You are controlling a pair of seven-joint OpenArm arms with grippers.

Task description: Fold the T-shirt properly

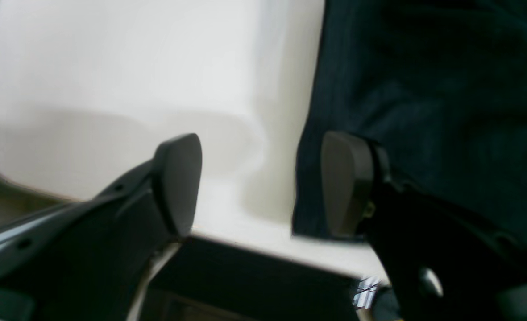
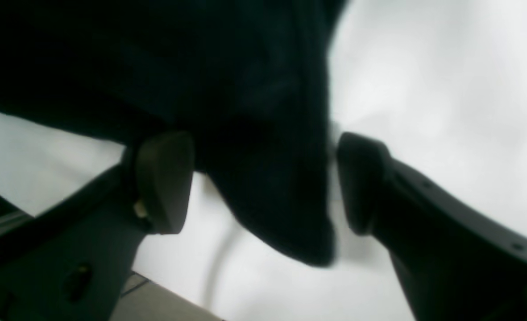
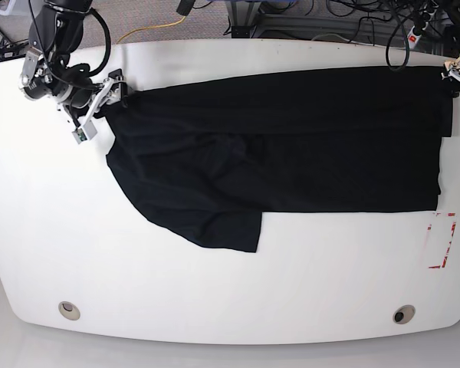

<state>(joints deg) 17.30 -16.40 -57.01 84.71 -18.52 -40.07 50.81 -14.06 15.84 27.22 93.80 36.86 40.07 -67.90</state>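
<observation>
— Shirt position? Start from the base view's left.
— Right gripper sits at the T-shirt's far-left corner, fingers spread wide, cloth hanging between them, unpinched. The black shirt stretches across the white table, one sleeve folded forward.
— Far right?
— Left gripper partly open at the shirt's edge, gripping nothing.

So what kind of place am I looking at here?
Most likely a robotics lab workbench: a bare white table with a black T-shirt spread out, a robot arm mounted at its corner, and loose cables behind it.
</observation>
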